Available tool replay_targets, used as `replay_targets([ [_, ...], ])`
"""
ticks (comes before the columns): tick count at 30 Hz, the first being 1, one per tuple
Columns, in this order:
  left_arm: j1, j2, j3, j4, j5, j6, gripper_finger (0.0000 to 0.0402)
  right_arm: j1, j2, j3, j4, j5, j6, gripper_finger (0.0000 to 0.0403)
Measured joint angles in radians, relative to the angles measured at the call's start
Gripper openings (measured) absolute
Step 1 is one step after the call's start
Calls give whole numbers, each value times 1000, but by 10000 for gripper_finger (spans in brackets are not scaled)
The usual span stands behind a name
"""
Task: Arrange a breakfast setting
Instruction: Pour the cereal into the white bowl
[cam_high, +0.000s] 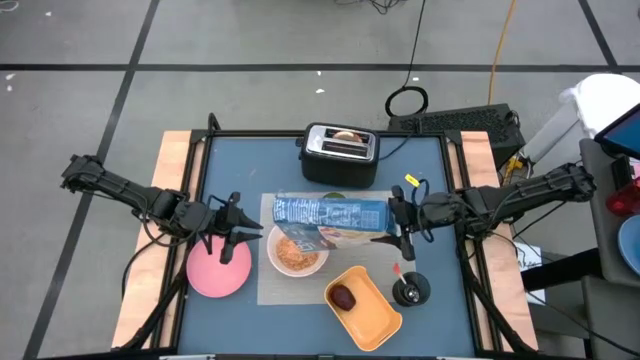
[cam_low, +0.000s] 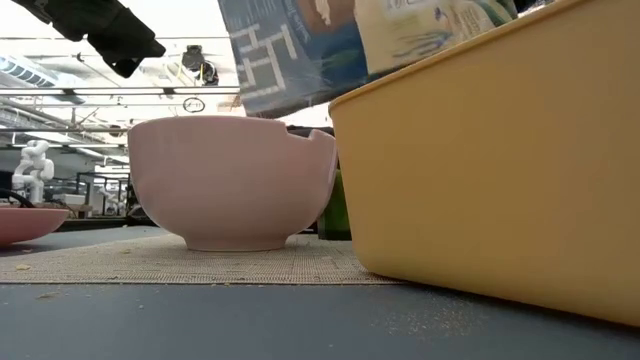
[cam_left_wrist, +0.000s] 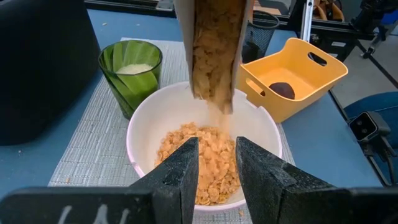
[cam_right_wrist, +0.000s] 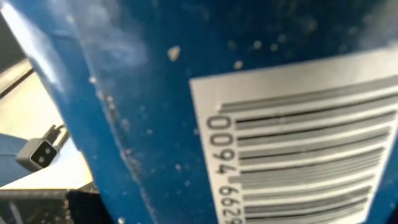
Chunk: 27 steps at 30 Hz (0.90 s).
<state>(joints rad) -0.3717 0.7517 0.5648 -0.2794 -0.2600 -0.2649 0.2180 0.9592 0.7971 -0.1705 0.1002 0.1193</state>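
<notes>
The right tool (cam_high: 400, 228), clamped on the cereal box (cam_high: 330, 212), pours cereal into the bowl (cam_high: 297, 250). Next, tip the box upright. At nine o'clock, the left tool (cam_high: 238, 232) waits, fingers slightly apart.

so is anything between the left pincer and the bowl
Nothing visible lies between them. The left pincer hangs open to the left of the white bowl, well above its rim, looking straight into the cereal. The blue cereal box, tipped over the bowl from the right pincer's side, pours in farther across.
</notes>
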Motion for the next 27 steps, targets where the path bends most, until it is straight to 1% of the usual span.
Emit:
replay_targets([
  [4, 0, 0, 0, 0, 0, 0, 113, 0, 1, -1, -75, 0, 45, 261],
  [10, 0, 0, 0, 0, 0, 0, 113, 0, 0, 0, -3, 0, 20, 260],
  [17, 0, 0, 0, 0, 0, 0, 113, 0, 0, 0, -69, 1, 34, 260],
  [22, 0, 0, 0, 0, 0, 0, 113, 0, 0, 0, 11, 0, 4, 260],
  [27, 0, 0, 0, 0, 0, 0, 113, 0, 1, 0, -55, 1, 3, 261],
])
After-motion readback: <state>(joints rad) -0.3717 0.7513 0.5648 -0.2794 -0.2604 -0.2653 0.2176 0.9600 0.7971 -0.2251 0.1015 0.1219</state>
